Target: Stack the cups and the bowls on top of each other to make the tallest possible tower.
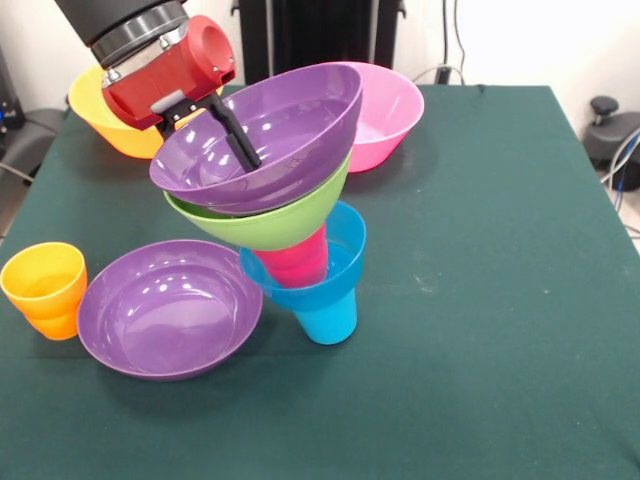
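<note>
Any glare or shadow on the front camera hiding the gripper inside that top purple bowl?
Front view: small white glints on the top purple bowl and the purple bowl on the table; the gripper reads clearly as dark fingers against the bowl's inside; shadows are soft.

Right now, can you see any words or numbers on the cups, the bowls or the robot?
None: no word, number, brand or sign can be read.
The purple bowl held up by the gripper, the other bowls in the tower, the orange cup and the green table all look plain.
</note>
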